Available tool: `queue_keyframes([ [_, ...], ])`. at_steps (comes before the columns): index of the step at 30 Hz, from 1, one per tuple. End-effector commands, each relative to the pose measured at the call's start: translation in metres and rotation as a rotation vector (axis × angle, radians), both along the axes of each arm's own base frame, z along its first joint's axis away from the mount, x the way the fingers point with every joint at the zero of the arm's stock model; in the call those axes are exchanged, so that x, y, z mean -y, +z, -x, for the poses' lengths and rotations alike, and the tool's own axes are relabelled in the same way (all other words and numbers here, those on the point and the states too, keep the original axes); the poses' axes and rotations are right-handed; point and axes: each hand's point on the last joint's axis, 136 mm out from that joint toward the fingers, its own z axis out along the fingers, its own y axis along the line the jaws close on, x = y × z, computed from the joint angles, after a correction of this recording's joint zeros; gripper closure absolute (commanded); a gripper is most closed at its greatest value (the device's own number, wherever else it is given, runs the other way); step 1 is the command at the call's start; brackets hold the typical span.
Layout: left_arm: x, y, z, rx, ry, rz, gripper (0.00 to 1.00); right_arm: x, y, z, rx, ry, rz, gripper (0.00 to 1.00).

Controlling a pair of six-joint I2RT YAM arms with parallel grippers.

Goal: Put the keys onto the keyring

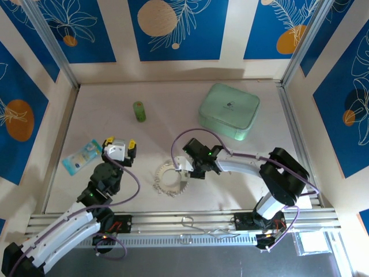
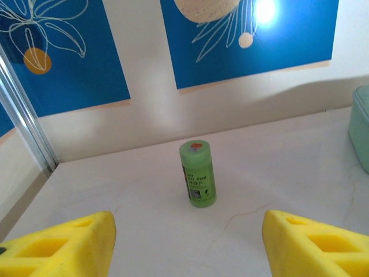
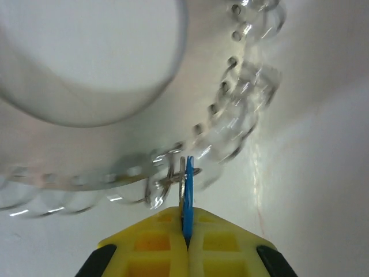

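Note:
The keyring (image 1: 170, 180) lies on the table between the arms, a thin ring fringed with small silvery pieces. My right gripper (image 1: 185, 167) is at its upper right edge. In the right wrist view, the right gripper (image 3: 186, 214) is shut on a key with a blue tag (image 3: 188, 182), held edge-on. The key's tip is up against the keyring's fringe (image 3: 228, 124); whether it is threaded on I cannot tell. My left gripper (image 1: 120, 143) hovers left of the ring, open and holding nothing, and in the left wrist view its yellow fingers (image 2: 63, 248) stand wide apart.
A small green cylinder (image 1: 139, 111) stands at the back, straight ahead of the left gripper (image 2: 198, 173). A mint-green case (image 1: 229, 111) sits at the back right. A blue packet (image 1: 82, 156) lies by the left wall. Aluminium rails border the table.

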Motion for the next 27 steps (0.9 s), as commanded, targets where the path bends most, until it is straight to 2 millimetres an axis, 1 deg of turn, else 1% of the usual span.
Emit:
queue_keyframes([
  [1,0.003,0.008,-0.002,0.006,-0.013,0.006,0.33,0.027,-0.006,-0.005,0.047,0.002,0.128,0.89],
  [3,0.005,0.008,-0.003,0.004,-0.022,0.007,0.33,0.034,-0.008,-0.008,0.051,-0.016,0.155,0.80],
  [6,0.010,0.009,-0.004,-0.001,-0.047,0.008,0.32,0.040,-0.006,-0.010,0.054,-0.044,0.152,0.67],
  [8,0.015,0.008,-0.005,-0.010,-0.068,0.007,0.32,0.042,-0.002,-0.011,0.062,-0.063,0.132,0.63],
  [11,0.021,0.007,-0.007,-0.026,-0.094,0.003,0.31,0.044,0.010,-0.015,0.095,-0.099,0.097,0.60],
  [12,0.023,0.006,-0.008,-0.030,-0.108,0.000,0.30,0.043,0.017,-0.017,0.105,-0.115,0.072,0.60],
  [14,0.032,0.004,-0.009,-0.055,-0.154,-0.010,0.27,0.038,0.039,-0.021,0.131,-0.165,-0.027,0.60],
  [16,0.042,0.000,-0.011,-0.098,-0.198,-0.018,0.23,0.033,0.068,-0.023,0.156,-0.215,-0.167,0.60],
  [18,0.052,-0.004,-0.014,-0.145,-0.237,0.006,0.14,0.028,0.100,-0.024,0.167,-0.262,-0.331,0.60],
  [20,0.063,-0.006,-0.019,-0.180,-0.262,0.069,0.19,0.024,0.125,-0.016,0.147,-0.274,-0.493,0.58],
  [22,0.072,-0.005,-0.024,-0.213,-0.289,0.082,0.19,0.018,0.139,-0.003,0.113,-0.253,-0.613,0.55],
  [24,0.075,-0.006,-0.030,-0.250,-0.271,0.107,0.19,0.016,0.144,0.004,0.093,-0.258,-0.682,0.54],
  [27,0.079,-0.010,-0.037,-0.292,-0.250,0.170,0.19,0.021,0.144,0.000,0.052,-0.407,-0.769,0.55],
])
